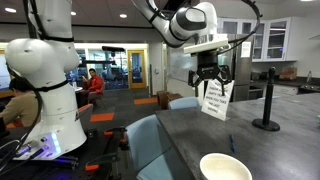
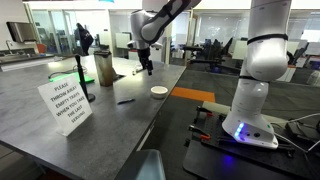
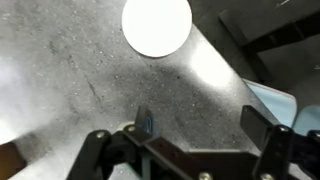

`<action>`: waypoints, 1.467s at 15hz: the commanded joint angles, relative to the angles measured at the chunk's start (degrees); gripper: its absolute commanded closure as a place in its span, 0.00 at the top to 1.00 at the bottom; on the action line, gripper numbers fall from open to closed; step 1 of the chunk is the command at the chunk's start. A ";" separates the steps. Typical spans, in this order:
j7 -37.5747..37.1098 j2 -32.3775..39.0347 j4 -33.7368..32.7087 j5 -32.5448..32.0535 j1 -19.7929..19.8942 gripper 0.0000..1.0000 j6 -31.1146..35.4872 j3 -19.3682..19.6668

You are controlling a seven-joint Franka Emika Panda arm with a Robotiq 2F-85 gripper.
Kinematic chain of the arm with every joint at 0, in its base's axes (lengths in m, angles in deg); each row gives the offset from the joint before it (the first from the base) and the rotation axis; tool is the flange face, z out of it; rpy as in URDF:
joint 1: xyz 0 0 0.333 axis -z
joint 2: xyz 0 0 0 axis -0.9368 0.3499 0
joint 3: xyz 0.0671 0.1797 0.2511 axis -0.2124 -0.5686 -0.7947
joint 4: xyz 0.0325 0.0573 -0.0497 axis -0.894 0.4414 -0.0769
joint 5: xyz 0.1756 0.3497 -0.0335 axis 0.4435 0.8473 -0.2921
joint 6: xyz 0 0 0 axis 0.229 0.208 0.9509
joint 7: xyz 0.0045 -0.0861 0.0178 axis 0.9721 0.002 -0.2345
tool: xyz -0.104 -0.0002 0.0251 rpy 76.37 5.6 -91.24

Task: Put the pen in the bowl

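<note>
Pincer (image 3: 186, 150): nearest wrist cam, fingers spread wide, nothing held; hangs above counter (image 2: 120, 130) in both ext. views. Pen (image 2: 125, 100): flat on counter, near bowl, not touching it. Bowl (image 2: 158, 91): cream-white, upright on counter; at top of wrist view. Sign (image 2: 65, 105): upright, counter's near end.

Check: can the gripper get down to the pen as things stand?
Likely yes. The gripper hangs open above the counter; the pen lies bare on it, apart from the bowl, with nothing over it.
</note>
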 commanded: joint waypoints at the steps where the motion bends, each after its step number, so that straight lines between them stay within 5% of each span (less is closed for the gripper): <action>1: 3.33 3.67 -2.09 3.90 1.23 1.00 1.43 -1.83; 7: 6.46 16.32 -9.16 3.51 2.51 1.00 9.28 -4.24; 14: 12.92 30.78 -24.63 6.64 6.04 0.99 5.92 -7.89; 22: 11.85 40.77 -36.74 6.66 4.80 0.80 0.87 -9.06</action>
